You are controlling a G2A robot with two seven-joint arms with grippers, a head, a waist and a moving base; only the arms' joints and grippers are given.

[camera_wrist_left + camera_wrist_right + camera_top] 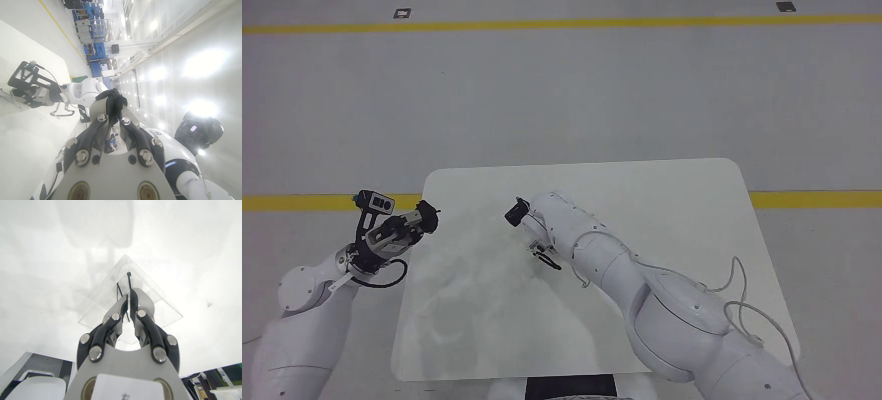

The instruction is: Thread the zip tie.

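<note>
The right gripper [128,296] is slightly open around the zip tie [129,281]; the black strap runs up btw. its two fingers [135,302] & the small square head sticks out past the tips. A second thin black bit curves just beside the strap; can't tell if it is part of the same tie. Under the tips sits a clear box [160,308] on the white table [189,256]; the tie's head hangs over the box; can't tell if it touches. In the top view the right gripper [539,257] is a bit left of the mid of the frame, over the table [672,220], w/ its arm coming in from the lower right.

The left gripper [114,97] is pinched closed; something black & ragged sits at its tips; can't tell what it is. In the top view the left gripper [427,214] is at the left of the frame, right by the table's left edge, well apart from the right gripper. The left wrist view shows the right gripper [24,91] farther off, tips down by the clear box [16,102].
</note>
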